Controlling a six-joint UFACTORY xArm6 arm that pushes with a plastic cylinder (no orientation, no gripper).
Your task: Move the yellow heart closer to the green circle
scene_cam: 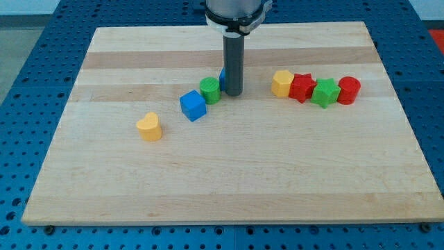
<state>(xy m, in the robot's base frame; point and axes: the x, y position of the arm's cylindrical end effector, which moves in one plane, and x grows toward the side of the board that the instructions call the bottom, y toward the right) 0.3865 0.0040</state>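
The wooden board (229, 180) holds every block. My tip (233, 94) is a bare rod with no jaws to open or close; it stands just right of the green circle (210, 90), hiding most of a blue block (223, 78) behind it. The blue cube (193, 105) lies between the circle and the yellow heart (148, 127), which sits apart at lower left. Risks, as I judge them: my tip could nudge the circle on leaving, or the heart could jam against the cube.

My tip (232, 93) stands just right of the green circular block (210, 89), with a sliver of another blue block (223, 78) behind it. On the wooden surface (229, 187), the blue cube (193, 105) sits lower left of the circle; the yellow heart block (149, 127) lies further lower left, well apart.
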